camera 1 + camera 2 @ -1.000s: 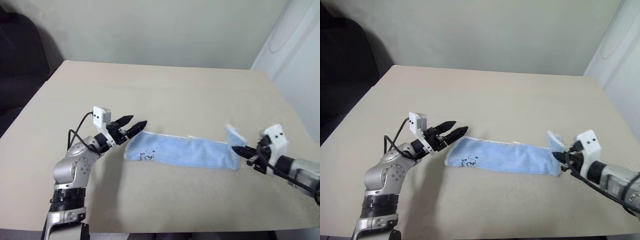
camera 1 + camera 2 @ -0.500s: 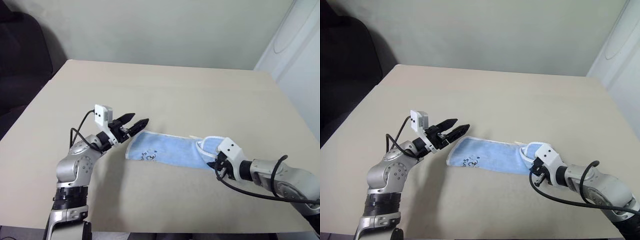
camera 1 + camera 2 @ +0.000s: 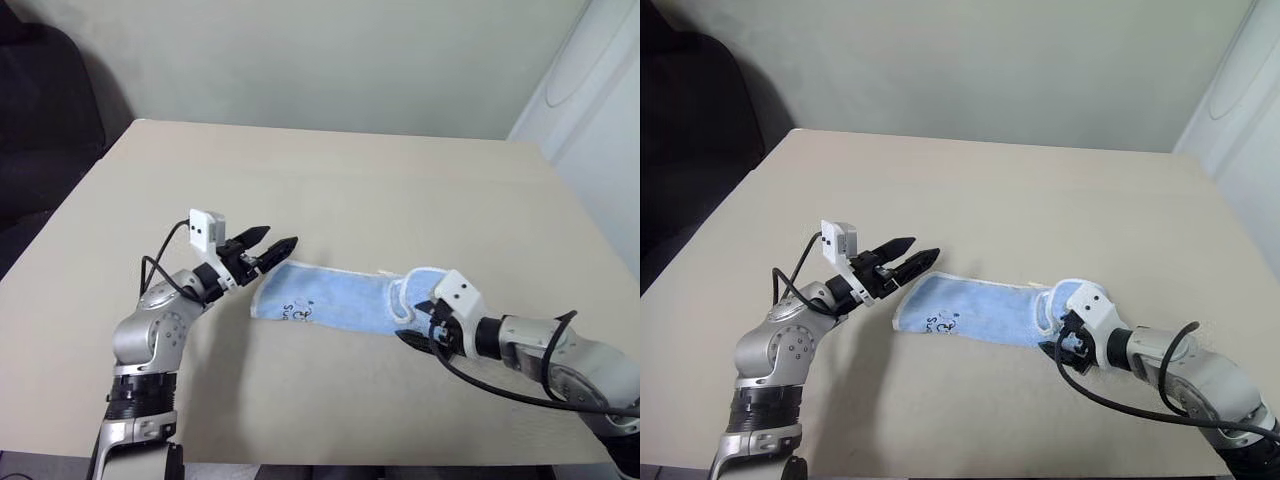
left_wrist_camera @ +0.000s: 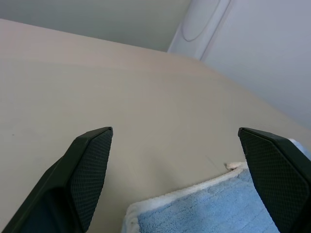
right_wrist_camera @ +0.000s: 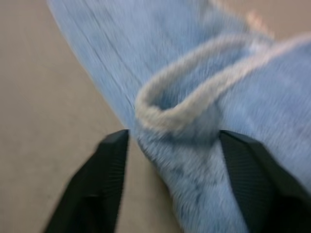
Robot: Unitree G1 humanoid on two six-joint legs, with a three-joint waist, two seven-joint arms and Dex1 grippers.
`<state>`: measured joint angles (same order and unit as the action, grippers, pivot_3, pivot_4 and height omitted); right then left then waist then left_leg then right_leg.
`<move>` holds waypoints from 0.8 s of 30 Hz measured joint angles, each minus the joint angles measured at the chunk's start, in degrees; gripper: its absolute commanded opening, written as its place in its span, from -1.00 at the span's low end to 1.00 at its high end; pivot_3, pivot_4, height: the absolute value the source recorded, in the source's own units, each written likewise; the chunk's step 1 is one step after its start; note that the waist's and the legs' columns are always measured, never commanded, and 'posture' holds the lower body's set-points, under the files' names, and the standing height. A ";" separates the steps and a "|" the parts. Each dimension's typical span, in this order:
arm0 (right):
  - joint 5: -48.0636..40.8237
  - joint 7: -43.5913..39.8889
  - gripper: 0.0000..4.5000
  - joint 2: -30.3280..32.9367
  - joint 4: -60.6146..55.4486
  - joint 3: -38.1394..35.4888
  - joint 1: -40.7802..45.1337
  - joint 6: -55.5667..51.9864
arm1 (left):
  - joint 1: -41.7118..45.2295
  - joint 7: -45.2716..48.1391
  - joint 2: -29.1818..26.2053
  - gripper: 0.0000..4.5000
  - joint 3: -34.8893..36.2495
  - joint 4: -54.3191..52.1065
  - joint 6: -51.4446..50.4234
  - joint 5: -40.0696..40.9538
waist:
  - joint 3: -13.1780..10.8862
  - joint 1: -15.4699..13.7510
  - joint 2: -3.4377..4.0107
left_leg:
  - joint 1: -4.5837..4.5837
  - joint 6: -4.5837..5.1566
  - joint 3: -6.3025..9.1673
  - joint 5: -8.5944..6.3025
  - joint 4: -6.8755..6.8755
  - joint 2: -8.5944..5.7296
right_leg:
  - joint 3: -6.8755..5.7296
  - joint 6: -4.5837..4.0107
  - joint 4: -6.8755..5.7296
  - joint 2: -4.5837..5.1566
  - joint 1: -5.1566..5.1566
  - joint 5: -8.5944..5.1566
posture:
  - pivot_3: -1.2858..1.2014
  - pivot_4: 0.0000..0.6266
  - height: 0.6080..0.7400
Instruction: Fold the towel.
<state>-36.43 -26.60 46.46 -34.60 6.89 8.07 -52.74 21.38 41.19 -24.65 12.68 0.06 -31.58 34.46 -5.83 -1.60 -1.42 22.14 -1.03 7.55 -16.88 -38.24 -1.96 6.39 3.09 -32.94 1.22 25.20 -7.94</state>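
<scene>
Beige table (image 3: 330,180) held the towel (image 3: 330,305). Our right gripper (image 3: 418,340) had spread its fingers around the doubled-over end, probably letting go. Our left gripper (image 3: 272,245) waited wide by the far corner.

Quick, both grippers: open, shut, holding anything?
Left gripper: open, holding nothing, at the towel's end.
Right gripper: open, fingers either side of the towel's folded-over end, not clamped.
</scene>
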 measured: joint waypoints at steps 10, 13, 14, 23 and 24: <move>-4.20 -3.85 0.40 -0.70 2.62 -15.75 -3.34 2.23 | -0.46 0.11 -1.02 1.00 0.30 0.02 0.07 0.01 | -0.08 -0.02 -0.10 | 0.00 -0.05 0.01 0.06 0.00 -0.02 | 0.02 0.22 0.00 0.00 0.00 -0.21 | 0.03 -0.52 1.00; -2.24 -3.85 -0.08 -2.16 5.92 -15.53 -3.54 3.87 | -0.62 0.10 -1.14 1.00 0.36 0.02 0.07 0.01 | -0.11 -0.01 -0.06 | -0.01 -0.06 0.02 0.06 0.02 0.00 | 0.01 0.14 -0.03 0.00 0.01 -0.15 | 0.03 -0.52 1.00; -1.11 -3.92 -0.23 -3.20 7.31 -14.70 -3.43 5.38 | -0.66 0.10 -1.16 1.00 0.36 0.04 0.07 0.01 | -0.11 0.00 -0.06 | -0.03 -0.06 0.02 0.06 0.04 0.00 | 0.01 -0.03 -0.03 -0.01 0.01 -0.05 | 0.03 -0.52 1.00; 10.65 -5.99 -0.99 -10.43 19.99 -5.31 -2.64 18.55 | -1.56 -0.15 -2.16 1.00 0.91 0.02 -0.08 0.11 | -0.17 0.05 0.03 | -0.16 0.00 0.02 0.09 0.08 0.01 | 0.01 -0.34 -0.03 0.00 -0.05 0.16 | 0.03 -0.52 1.00; 11.75 -6.09 -0.99 -11.22 21.75 -4.88 -2.65 20.12 | -2.03 -0.27 -2.37 1.00 1.12 -0.04 -0.20 0.12 | -0.17 0.06 0.04 | -0.16 0.00 0.03 0.09 0.08 0.01 | 0.01 -0.34 -0.03 -0.01 -0.05 0.16 | 0.03 -0.52 1.00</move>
<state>-24.68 -32.69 35.25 -12.84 2.01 5.42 -32.62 19.35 40.93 -27.01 13.81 0.02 -31.78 34.57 -6.00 -1.54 -1.38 21.98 -1.03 7.58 -16.79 -38.16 -1.95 6.40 2.75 -32.97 1.21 25.16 -7.78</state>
